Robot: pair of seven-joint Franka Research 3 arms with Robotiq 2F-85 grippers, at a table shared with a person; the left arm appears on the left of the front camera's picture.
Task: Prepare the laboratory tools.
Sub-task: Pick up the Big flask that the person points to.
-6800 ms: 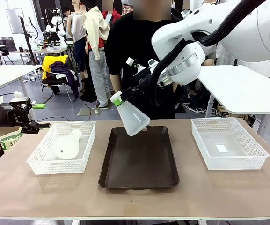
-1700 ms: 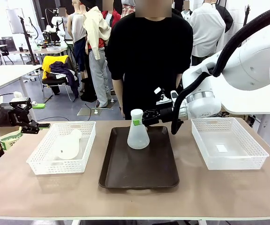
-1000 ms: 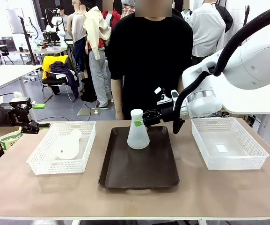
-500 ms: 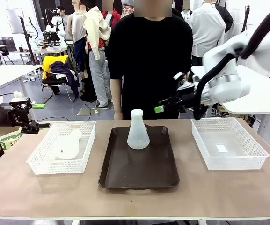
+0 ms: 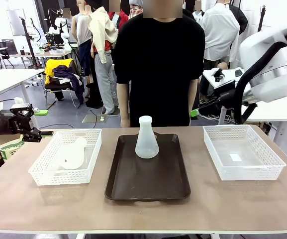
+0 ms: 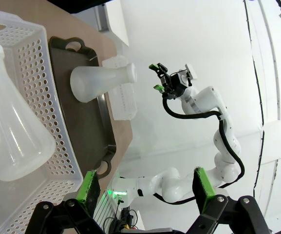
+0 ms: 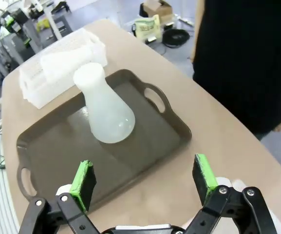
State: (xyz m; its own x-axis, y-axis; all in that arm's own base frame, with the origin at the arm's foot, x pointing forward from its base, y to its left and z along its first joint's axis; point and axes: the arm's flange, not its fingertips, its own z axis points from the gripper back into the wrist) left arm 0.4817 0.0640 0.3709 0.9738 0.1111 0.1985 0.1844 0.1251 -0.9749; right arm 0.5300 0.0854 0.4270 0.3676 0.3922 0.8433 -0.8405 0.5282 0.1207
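Flasks were split between two places: one conical flask [image 5: 146, 138] stood upright near the far end of the dark brown tray [image 5: 148, 193], and the second flask [image 5: 71, 155] lay on its side in the left mesh basket [image 5: 38, 173], neck towards the far right corner. The right gripper [image 7: 143, 179] was raised off to the right with its jaws spread wide and nothing between them. The left gripper [image 6: 145, 189] hung beside the basket, equally wide and empty.

The step in hand looked like fetching the lying flask. It would likely go best with the left gripper coming down over the basket wall and closing across the narrow neck, since the broad base seems too wide and slick for the pads. The flask should clear the rim before crossing, then go base-flat onto a bare part of the tray, apart from the standing one.
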